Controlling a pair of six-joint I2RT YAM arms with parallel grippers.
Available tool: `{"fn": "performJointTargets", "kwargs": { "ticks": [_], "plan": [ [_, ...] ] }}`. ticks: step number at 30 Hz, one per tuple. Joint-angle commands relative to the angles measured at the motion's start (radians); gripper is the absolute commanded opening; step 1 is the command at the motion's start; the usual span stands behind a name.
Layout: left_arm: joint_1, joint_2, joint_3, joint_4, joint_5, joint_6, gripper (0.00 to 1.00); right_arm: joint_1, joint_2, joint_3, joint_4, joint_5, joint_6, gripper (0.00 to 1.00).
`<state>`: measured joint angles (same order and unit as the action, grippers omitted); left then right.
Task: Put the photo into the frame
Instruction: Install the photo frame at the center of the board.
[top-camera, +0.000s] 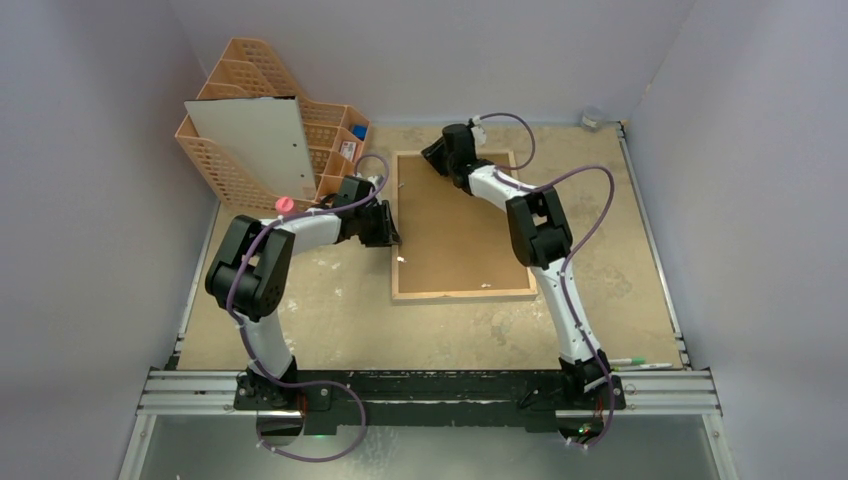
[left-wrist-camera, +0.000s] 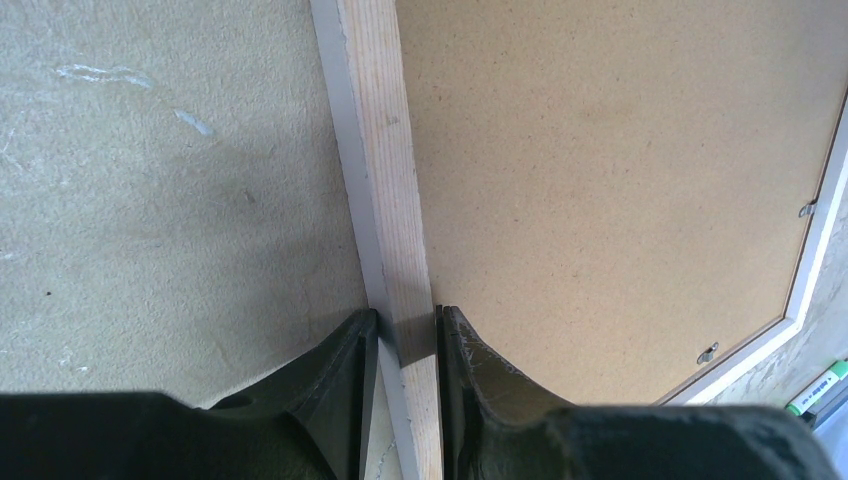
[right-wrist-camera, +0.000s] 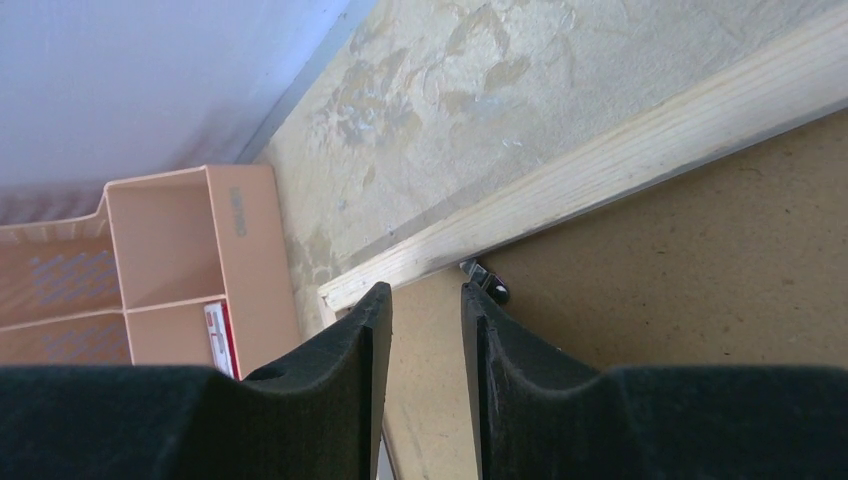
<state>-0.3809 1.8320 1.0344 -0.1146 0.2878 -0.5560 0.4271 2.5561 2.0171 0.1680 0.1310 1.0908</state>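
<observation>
The frame (top-camera: 460, 294) lies face down in the middle of the table, its wood rear rim up, with a brown fibreboard sheet (top-camera: 460, 230) lying inside it. My left gripper (top-camera: 392, 232) is shut on the frame's left wooden rim (left-wrist-camera: 380, 150), one finger outside and one over the fibreboard (left-wrist-camera: 600, 180). My right gripper (top-camera: 432, 155) hovers over the frame's far left corner (right-wrist-camera: 620, 150), its jaws slightly apart and empty, beside a metal clip (right-wrist-camera: 487, 280). The photo (top-camera: 255, 145) leans against the organiser at the back left, white reverse showing.
A peach lattice file organiser (top-camera: 250, 80) stands at the back left and also shows in the right wrist view (right-wrist-camera: 170, 250). Markers (top-camera: 635, 364) lie at the near right edge. A small object (top-camera: 592, 118) sits in the far right corner. Grey walls enclose the table.
</observation>
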Motion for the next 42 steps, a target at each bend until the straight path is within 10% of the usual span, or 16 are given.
{"fn": "performJointTargets", "kwargs": {
  "ticks": [1,17,33,42],
  "plan": [
    [-0.001,0.007,-0.028,-0.088,-0.019,0.039,0.28,-0.013,0.019,0.007,-0.234,0.206,-0.039,0.36],
    [0.0,-0.025,0.034,-0.1,-0.03,0.043,0.33,-0.075,-0.259,-0.077,0.046,-0.128,-0.21,0.49],
    [0.002,-0.225,0.0,-0.154,-0.046,0.064,0.56,-0.248,-0.536,-0.306,-0.34,-0.023,-0.507,0.61],
    [-0.004,-0.322,-0.181,-0.075,0.017,-0.012,0.6,-0.211,-0.903,-0.719,-0.5,0.004,-0.507,0.68]
  ]
}}
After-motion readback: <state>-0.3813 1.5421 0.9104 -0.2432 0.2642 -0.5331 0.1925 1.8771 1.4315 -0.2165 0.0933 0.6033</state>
